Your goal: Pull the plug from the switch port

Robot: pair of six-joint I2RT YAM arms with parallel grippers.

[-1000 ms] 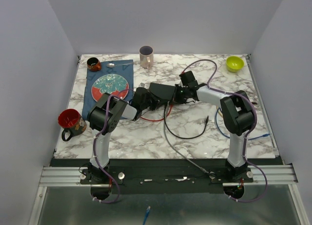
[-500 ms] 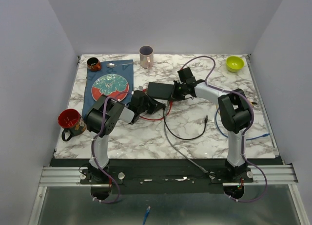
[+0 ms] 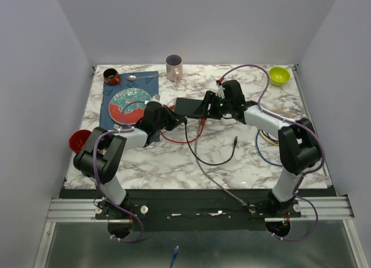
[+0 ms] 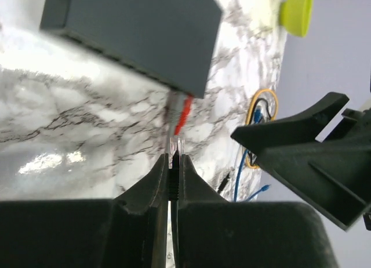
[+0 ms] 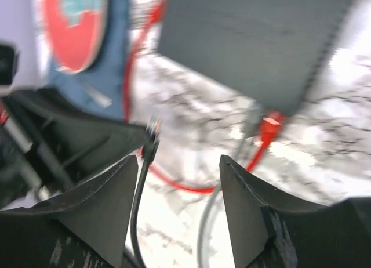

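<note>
The switch (image 3: 190, 107) sat near the middle of the surface (image 3: 174, 158), toward its far half, sockets facing my bases. I could not tell whether it lay flat. My right tool (image 5: 178, 159) stood just beside it with jaws wide and nothing between them, so I judged the box unrestrained. My left tool (image 4: 174, 160) was pinched narrow on the plug (image 4: 175, 145), which hung clear of its port, just in front of the socket edge.

Hazards, as judged:
- The loose switch could be dragged or swung by the red plug (image 4: 184, 111) and the grey cable (image 5: 204, 227) seated in it.
- The two tools were near each other, and a careless retreat could knock them together.
- The black cable (image 3: 208, 163) trailing from the plug could catch a corner of the box.
- The grip sat low on the plug's body, so a tug on the cable might slip it out.

Room:
- The near middle of the surface, toward my bases, carried only cable loops.
- The plate (image 3: 130, 102) lay just beside my left arm.
- The mug (image 3: 173, 67) stood at the far edge.
- The green bowl (image 3: 279, 75) stood in the far right corner.
- Coiled cables (image 3: 264, 137) lay beside my right arm.
</note>
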